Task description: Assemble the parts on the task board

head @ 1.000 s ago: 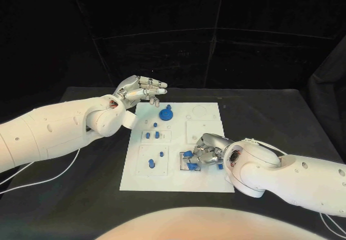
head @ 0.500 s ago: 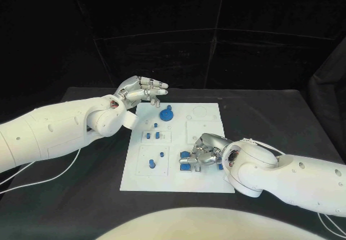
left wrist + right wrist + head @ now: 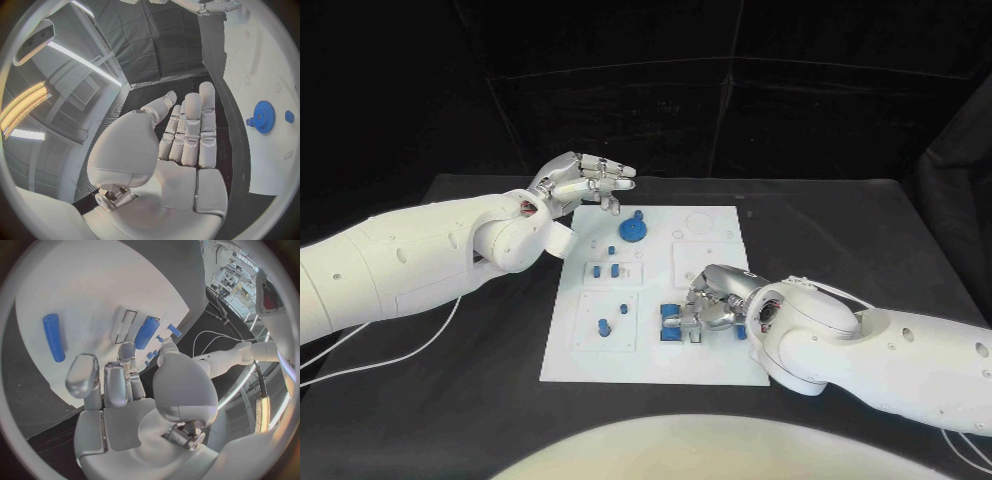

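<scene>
Parts [image 3: 672, 326] by the board's [image 3: 589, 360] near edge sit under your right hand [image 3: 711, 305], grip unclear; left hand [image 3: 581, 182] hovers open, clear.

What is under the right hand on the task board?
Under the right hand lie small blue parts on the task board; its fingers cover whatever lies directly beneath them.

— Left hand [image 3: 181, 150]: fingers straight, side by side, thumb alongside, holding nothing, lifted above the black table [image 3: 228, 145].
— And beside it?
— White task board [image 3: 269, 65], edge running along past the fingertips. Blue gear [image 3: 264, 116] on it, a small blue part [image 3: 289, 116] just beside the gear.
— Far off?
— The right hand [image 3: 215, 6], small, over the board's far end.
</scene>
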